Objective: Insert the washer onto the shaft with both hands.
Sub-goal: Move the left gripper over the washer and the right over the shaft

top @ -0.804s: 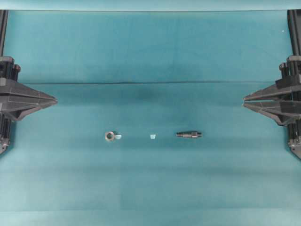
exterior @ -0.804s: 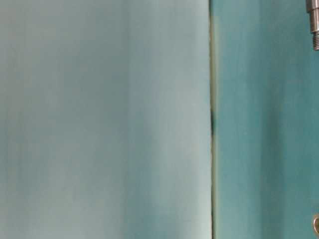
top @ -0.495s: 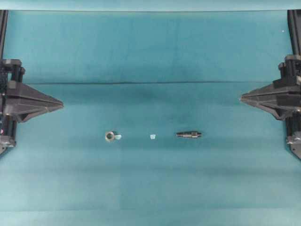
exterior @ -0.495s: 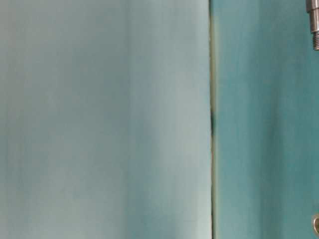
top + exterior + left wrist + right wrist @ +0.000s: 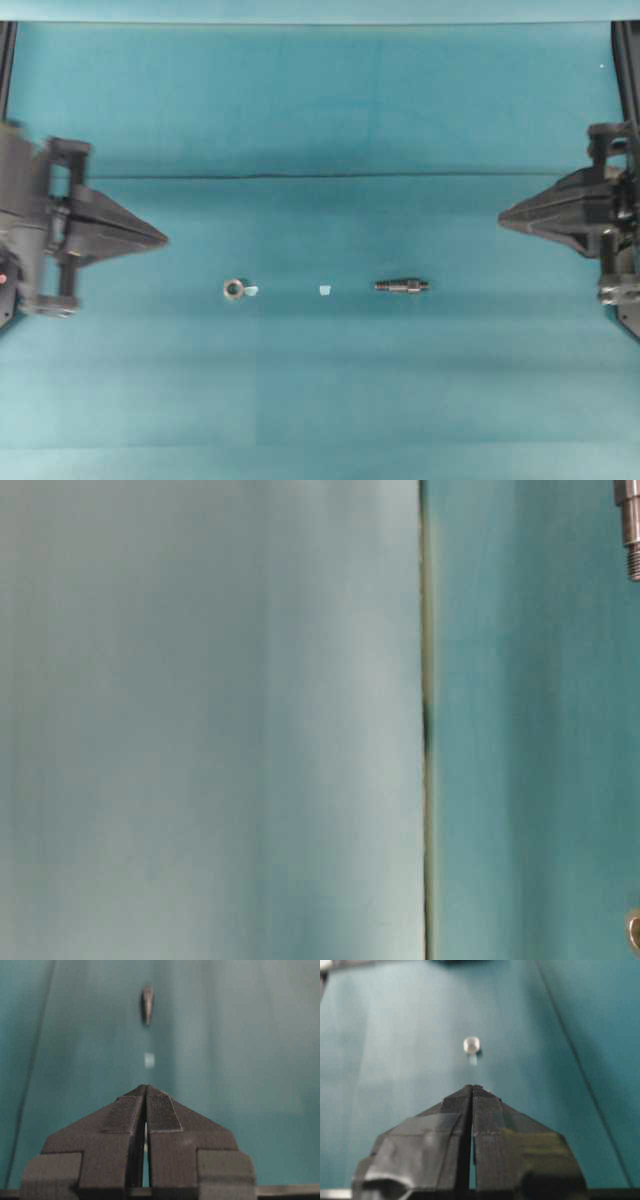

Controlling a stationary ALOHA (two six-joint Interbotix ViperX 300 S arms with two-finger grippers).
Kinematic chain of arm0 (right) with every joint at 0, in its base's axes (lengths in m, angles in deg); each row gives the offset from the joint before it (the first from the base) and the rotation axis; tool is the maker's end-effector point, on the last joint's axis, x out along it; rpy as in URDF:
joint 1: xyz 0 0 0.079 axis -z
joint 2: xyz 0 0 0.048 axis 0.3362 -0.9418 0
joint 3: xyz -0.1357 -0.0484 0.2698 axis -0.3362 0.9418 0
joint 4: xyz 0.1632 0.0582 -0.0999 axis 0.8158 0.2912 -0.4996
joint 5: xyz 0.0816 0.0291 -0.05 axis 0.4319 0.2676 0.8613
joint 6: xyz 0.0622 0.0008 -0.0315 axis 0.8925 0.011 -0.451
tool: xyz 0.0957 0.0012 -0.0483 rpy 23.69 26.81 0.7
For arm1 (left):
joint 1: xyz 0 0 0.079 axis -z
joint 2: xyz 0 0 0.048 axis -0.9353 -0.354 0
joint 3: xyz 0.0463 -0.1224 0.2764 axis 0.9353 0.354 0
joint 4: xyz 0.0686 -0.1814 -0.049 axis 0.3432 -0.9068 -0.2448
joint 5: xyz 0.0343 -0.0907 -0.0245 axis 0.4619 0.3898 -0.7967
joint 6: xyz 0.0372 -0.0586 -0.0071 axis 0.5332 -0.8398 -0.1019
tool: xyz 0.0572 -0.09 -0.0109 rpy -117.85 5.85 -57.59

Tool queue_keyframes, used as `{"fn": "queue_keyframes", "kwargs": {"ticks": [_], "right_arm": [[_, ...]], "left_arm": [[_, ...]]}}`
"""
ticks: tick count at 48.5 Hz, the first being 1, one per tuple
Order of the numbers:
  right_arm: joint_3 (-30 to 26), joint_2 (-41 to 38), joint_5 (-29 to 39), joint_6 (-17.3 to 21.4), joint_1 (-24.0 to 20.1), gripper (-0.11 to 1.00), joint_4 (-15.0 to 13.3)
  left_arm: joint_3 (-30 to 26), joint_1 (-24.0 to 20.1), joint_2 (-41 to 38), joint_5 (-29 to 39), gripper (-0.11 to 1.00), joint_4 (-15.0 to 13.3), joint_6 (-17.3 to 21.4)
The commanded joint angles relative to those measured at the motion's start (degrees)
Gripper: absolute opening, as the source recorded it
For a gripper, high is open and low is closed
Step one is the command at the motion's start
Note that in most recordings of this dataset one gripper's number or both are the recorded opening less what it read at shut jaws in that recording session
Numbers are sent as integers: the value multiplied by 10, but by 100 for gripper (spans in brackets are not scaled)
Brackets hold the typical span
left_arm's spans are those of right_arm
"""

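Barely begun. Washer (image 5: 233,289) lying left of centre on the bench (image 5: 320,400), shaft (image 5: 402,286) well apart to its right, both untouched. Left gripper (image 5: 160,239) and right gripper (image 5: 503,214) pinched closed, empty, out at the edges. Picking up and threading all left.

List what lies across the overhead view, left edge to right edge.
left gripper → washer → small pale scrap touching the washer → second pale scrap → shaft → right gripper, all over the teal cloth.
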State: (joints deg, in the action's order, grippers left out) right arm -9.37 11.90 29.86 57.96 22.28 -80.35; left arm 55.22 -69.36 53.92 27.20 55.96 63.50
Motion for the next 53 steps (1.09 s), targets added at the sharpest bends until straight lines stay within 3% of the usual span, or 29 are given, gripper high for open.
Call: {"fn": "queue_keyframes", "kwargs": {"ticks": [1, 28, 40, 53], "right_arm": [[-25, -25, 29, 14, 2, -10, 2], [-142, -239, 209, 17, -4, -10, -13], [-198, -322, 267, -13, -9, -10, -28], [-233, -385, 277, -44, -23, -10, -27]], "left_arm": [[-37, 1, -27, 18, 2, 1, 0], [-160, 7, -204, 191, 2, 2, 3], [-176, 15, -252, 218, 2, 4, 4], [-189, 18, -293, 229, 2, 5, 5]]}}
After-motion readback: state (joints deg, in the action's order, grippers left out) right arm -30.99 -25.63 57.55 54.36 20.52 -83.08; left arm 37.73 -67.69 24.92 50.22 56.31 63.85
